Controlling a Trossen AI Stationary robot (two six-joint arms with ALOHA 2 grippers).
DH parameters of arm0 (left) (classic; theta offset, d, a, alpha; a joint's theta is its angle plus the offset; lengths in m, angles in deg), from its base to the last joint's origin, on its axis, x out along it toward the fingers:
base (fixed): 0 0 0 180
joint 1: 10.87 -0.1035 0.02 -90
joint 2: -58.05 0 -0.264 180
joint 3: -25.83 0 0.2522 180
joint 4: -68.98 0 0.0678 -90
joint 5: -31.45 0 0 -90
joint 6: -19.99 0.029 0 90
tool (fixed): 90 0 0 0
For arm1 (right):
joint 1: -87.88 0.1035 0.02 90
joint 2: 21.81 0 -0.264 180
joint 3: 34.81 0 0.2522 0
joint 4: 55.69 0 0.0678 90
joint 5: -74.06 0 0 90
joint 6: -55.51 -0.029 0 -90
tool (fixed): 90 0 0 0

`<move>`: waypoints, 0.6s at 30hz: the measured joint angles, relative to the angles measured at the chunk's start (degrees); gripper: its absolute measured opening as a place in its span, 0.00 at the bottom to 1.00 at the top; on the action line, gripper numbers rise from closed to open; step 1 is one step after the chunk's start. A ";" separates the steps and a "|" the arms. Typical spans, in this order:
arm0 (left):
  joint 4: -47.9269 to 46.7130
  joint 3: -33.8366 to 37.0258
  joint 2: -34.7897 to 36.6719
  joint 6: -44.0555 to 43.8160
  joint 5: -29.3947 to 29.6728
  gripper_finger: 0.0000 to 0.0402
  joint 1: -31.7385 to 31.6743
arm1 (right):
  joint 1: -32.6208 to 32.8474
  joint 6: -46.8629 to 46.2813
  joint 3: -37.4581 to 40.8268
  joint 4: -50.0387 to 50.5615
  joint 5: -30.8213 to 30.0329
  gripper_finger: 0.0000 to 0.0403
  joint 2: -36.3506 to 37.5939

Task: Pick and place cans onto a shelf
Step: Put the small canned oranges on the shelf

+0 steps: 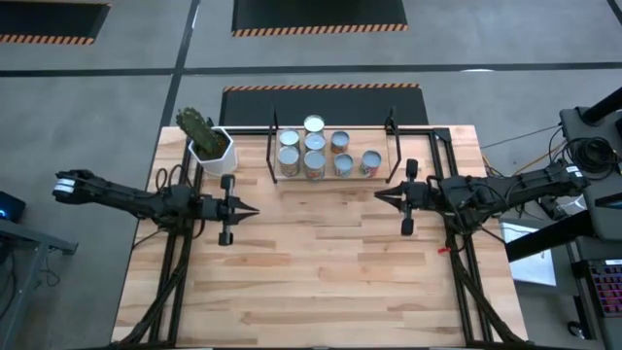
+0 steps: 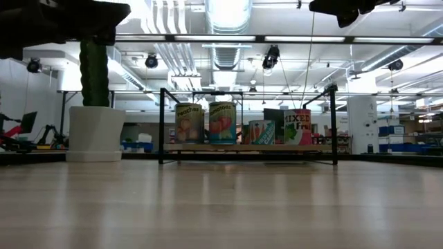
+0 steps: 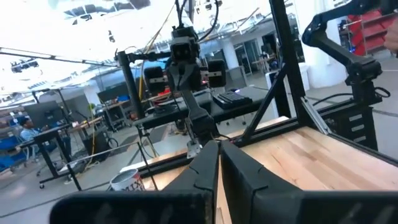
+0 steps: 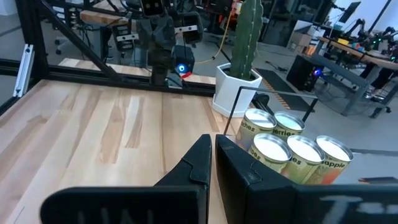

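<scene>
Since all seven or so cans seemingly stand on the shelf, we hold both left gripper and right gripper closed, empty, finished.

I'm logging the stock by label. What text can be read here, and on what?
"MIXED Fru": red-and-green can, right end of the shelf, low view.
"Peaches": yellow-labelled can, blurred, likely reading.
Pink-labelled can and teal carton-like item: too blurred to read.
Right wrist view: can labels cut off.

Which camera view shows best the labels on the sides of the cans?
The low view: it looks level at the cans on the shelf, so words like "MIXED" read. The high view shows only tops, the right wrist view mostly tops, the left wrist view one can's top and part of its label.
</scene>
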 joint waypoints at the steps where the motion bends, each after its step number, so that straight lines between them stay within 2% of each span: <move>1: -0.66 0.12 0.74 -0.17 0.02 0.00 -0.21 | 0.00 0.04 -0.04 0.00 0.00 0.03 0.01; 8: -6.50 0.20 4.73 -0.91 0.02 0.00 -0.70 | 0.00 0.05 -0.08 0.00 -0.26 0.03 0.02; 14: -11.39 0.18 7.68 -1.12 0.04 0.00 -0.70 | -0.23 -1.64 -0.12 1.50 -4.60 0.03 0.02; 18: -15.15 0.18 10.16 -2.33 0.04 0.00 -0.70 | -1.50 -3.65 -0.12 2.35 -4.70 0.03 0.02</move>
